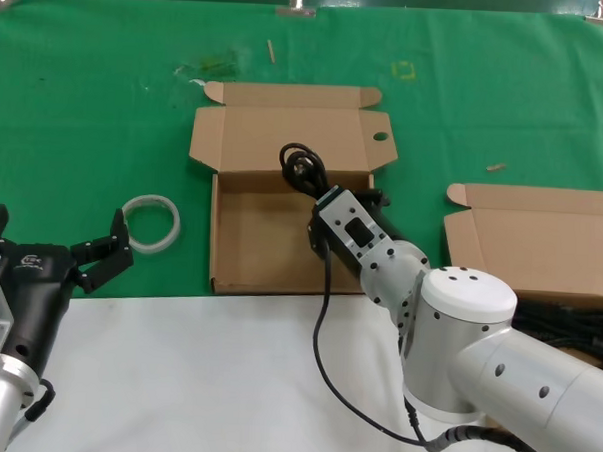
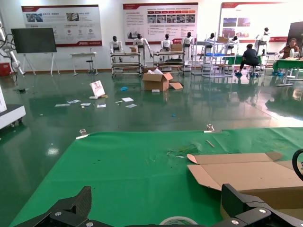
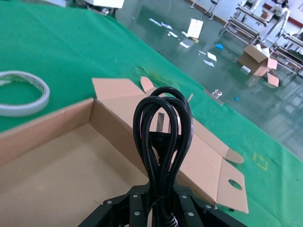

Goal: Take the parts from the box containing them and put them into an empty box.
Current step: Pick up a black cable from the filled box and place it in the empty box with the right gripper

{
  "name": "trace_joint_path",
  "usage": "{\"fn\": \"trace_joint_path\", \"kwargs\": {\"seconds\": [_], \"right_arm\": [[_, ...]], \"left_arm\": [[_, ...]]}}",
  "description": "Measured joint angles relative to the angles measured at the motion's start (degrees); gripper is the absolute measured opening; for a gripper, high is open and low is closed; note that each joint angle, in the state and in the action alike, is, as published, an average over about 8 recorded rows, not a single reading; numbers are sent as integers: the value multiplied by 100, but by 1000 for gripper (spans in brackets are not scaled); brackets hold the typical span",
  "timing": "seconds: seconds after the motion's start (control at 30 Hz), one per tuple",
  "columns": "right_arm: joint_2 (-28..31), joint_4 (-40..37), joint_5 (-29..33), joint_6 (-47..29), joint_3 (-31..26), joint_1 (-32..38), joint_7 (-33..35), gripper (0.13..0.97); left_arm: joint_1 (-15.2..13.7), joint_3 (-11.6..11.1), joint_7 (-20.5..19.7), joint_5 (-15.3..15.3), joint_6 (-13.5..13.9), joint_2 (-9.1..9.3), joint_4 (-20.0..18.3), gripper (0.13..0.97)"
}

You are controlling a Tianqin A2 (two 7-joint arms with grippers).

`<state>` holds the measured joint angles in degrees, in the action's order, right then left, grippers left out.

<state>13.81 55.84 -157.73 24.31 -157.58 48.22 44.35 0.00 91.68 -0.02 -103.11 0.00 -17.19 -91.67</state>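
Right hand (image 1: 321, 192) is clamped on a looped black power cord (image 1: 302, 168), head view. It hangs over the back part of the empty box (image 1: 256, 246), just in front of that box's raised lid; the lid's side tab with the round hole (image 1: 380, 137) is just beyond the hand. Cord's loops stick up and away from the hand towards the lid; the cable over the white table (image 1: 195, 382) is the arm's own. Source box (image 1: 536, 241) sits well to the right of the empty box, lid up, more black cords (image 1: 568, 323) showing at its near edge behind the arm. Left hand (image 1: 92, 258) is parked left of the empty box, fingers apart, holding nothing, near a whitish tape ring (image 1: 151, 222).

Left wrist view: left hand's finger tips (image 2: 78, 201) stand wide apart at the frame edge, nothing between them. Empty box lid (image 2: 236, 172) lies ahead, across the green cloth (image 2: 123, 175).

Right wrist view: cord loop (image 3: 163, 130) stands straight out of the closed fingers, plug prongs (image 3: 161, 122) visible inside the loop. Bare box floor (image 3: 61, 175) lies directly under the hand.

Judgement: the drop target is straight below the right hand, and the cord's long axis runs fore-aft over the box.
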Motion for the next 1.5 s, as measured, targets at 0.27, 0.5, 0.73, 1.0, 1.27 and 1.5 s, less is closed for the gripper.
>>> {"fn": "trace_joint_path", "kwargs": {"seconds": [0.27, 0.5, 0.73, 1.0, 1.27, 1.5], "right_arm": [[36, 259, 0, -29, -13, -15, -86, 195], [37, 599, 0, 144, -15, -27, -13, 195], [37, 782, 0, 290, -15, -64, 12, 195], [37, 752, 0, 368, -15, -113, -35, 197], [37, 744, 0, 379, -15, -117, -47, 211], [37, 744, 0, 379, -15, -117, -47, 250]], "left_arm": [[0, 0, 0, 0, 0, 0, 0, 966], [0, 0, 0, 0, 0, 0, 0, 966], [0, 0, 0, 0, 0, 0, 0, 966], [0, 0, 0, 0, 0, 0, 0, 966], [0, 0, 0, 0, 0, 0, 0, 966], [0, 0, 0, 0, 0, 0, 0, 966]]}}
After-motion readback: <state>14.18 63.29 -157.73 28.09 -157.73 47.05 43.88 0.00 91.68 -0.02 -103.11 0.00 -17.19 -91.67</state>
